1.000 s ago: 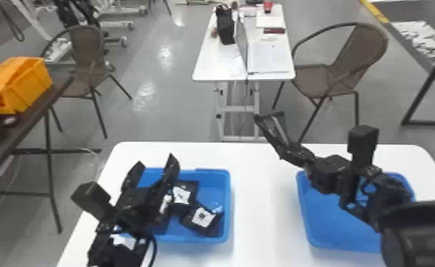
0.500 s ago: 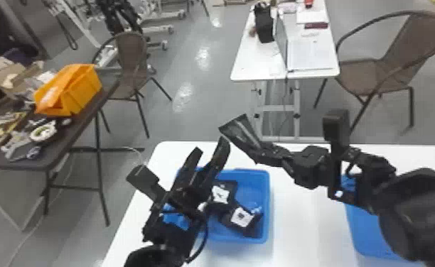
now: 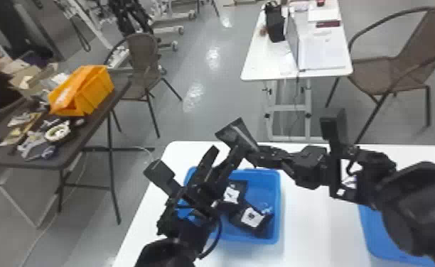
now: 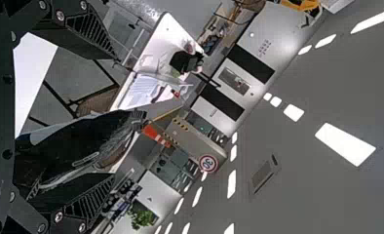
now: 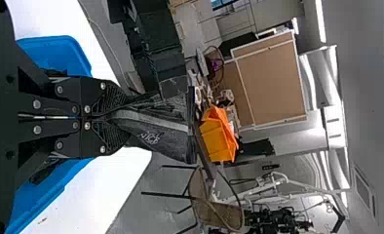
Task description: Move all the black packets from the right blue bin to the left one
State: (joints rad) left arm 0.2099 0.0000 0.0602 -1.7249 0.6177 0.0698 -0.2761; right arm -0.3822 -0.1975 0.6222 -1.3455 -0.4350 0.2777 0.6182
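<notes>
Left gripper: above the left blue bin, its two fingers standing wide apart. In the left wrist view a black packet appears in the space between them; whether they touch it cannot be told. Two black packets with white labels lie inside the left blue bin, one partly against the other. The right blue bin stands to the right of the left blue bin, on the same white table, partly hidden by the right arm. Right gripper: raised near the far rim of the left blue bin, fingers closed on one end of a black packet, whose free end juts past the fingertips. Beyond the left blue bin and to its left, an orange bin rests on a dark table.
</notes>
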